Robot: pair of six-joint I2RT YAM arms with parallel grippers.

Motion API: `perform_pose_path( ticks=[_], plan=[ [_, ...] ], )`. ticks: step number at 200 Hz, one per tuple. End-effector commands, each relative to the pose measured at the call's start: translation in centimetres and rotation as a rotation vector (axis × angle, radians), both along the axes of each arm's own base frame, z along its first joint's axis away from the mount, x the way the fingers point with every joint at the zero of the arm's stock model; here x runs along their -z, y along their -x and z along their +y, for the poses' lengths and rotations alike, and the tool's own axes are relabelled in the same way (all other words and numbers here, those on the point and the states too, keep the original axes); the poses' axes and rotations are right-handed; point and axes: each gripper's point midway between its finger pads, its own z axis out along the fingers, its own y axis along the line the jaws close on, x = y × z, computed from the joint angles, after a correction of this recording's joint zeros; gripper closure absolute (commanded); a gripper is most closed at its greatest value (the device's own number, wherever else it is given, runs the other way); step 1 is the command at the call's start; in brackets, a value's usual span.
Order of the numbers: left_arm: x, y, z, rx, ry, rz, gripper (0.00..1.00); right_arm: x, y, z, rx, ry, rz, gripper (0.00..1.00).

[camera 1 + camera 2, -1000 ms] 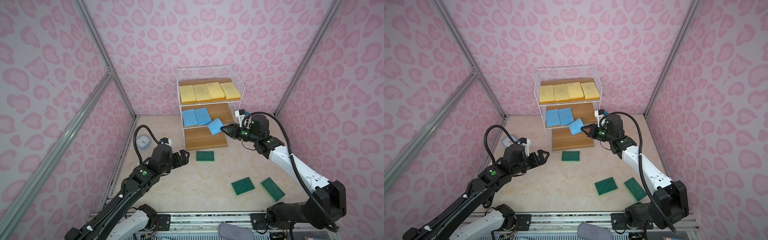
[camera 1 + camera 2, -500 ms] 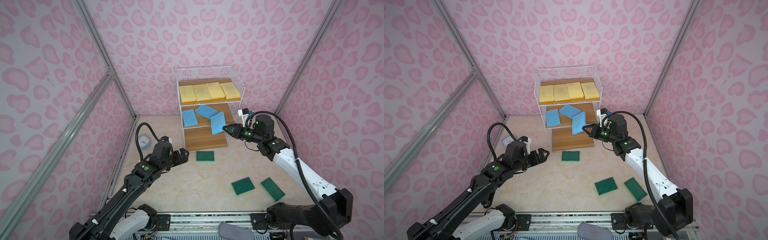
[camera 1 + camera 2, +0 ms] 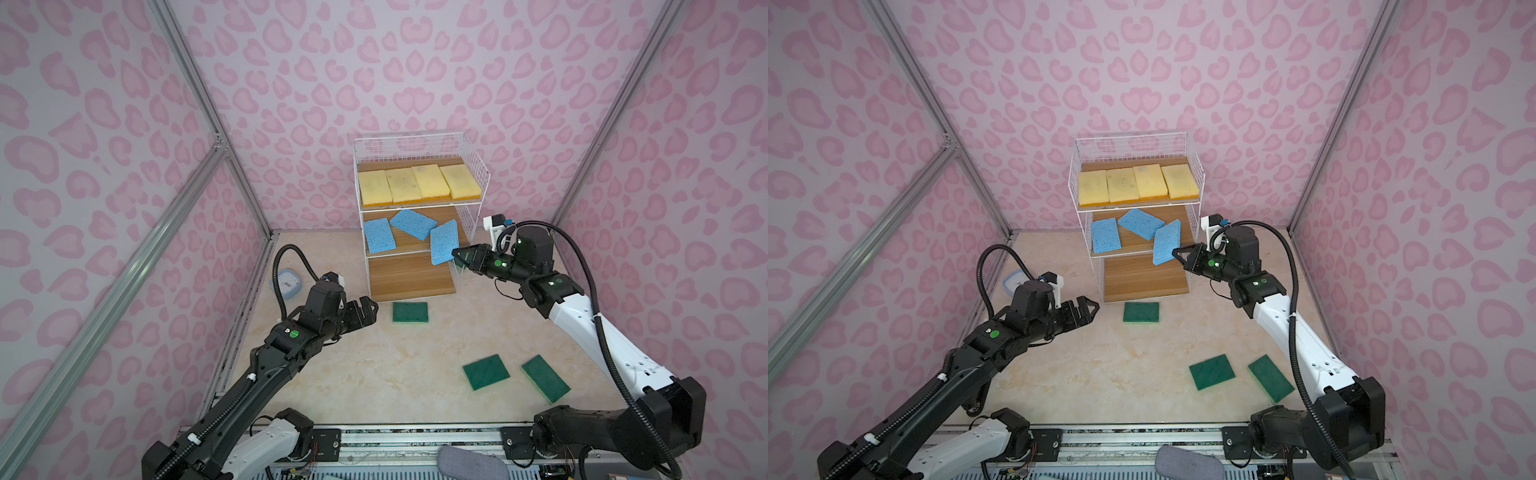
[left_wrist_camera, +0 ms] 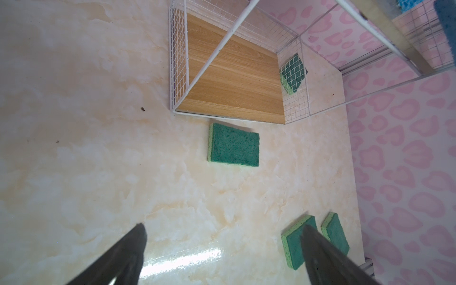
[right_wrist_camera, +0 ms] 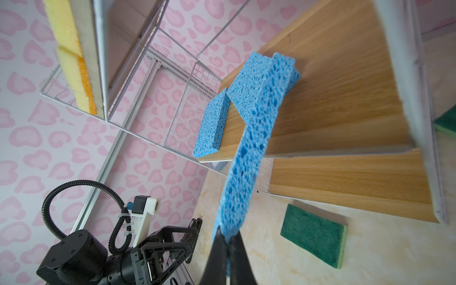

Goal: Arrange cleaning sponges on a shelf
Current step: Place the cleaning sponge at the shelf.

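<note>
Right end effector (image 3: 455, 252): clamped tight on the near lower corner of a light blue sponge (image 3: 444, 248), with only a thin bite of it between the tips.
Held sponge: it stands on edge and tilted at the open front of the shelf (image 3: 473, 166), half over the middle board (image 5: 333, 86) and half hanging out past its front lip.
Key relation: the sponge's long axis runs away from the end effector, up and inward toward the back of the middle tier. In the right wrist view its far end seems to touch the angled blue sponge (image 3: 413, 224).
Middle tier: the angled sponge lies skewed; another blue sponge (image 3: 378, 235) lies flat by the far side wall.
Likely next move: roll the held sponge flat and push it along its own axis into the bare part of the board; the skewed neighbour may be shoved.
Left end effector (image 3: 1092, 311): jaws spread wide and empty, above the bench (image 3: 374, 374).
Nearer arm: the left one is closest to the green sponge (image 3: 410, 312) in front of the bottom board.
Top tier: four yellow sponges (image 3: 419, 183) lie in a row.
</note>
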Motion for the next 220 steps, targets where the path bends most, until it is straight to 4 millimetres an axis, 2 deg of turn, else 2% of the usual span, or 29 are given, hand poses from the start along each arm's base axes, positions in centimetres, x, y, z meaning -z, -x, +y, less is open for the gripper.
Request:
perform_pose_path(
  ticks=[1, 75, 119, 142, 189, 220],
  plan=[
    [-0.7, -0.1, 0.1, 0.003, 0.004, -0.025, 0.02, -0.2, -1.0, -0.7, 0.045, 0.001, -0.016, 0.97],
    [-0.7, 0.2, 0.6, -0.005, 0.004, -0.023, 0.01, 1.2, -3.4, -2.0, 0.119, 0.004, 0.022, 0.98],
    [-0.7, 0.4, 0.9, -0.011, 0.0, -0.026, 0.01, 1.7, -4.5, -2.1, 0.133, 0.004, 0.045, 0.93],
    [-0.7, 0.5, 0.9, -0.011, -0.001, -0.024, 0.01, 2.1, -4.9, -2.4, 0.15, 0.011, 0.054, 0.83],
    [-0.8, 0.4, 1.0, -0.015, 0.001, -0.025, 0.02, 2.9, -5.3, -3.0, 0.179, 0.019, 0.072, 0.54],
    [-0.8, 0.3, 1.0, -0.016, 0.002, -0.023, 0.02, 2.5, -5.0, -3.1, 0.179, 0.025, 0.063, 0.36]
  ],
)
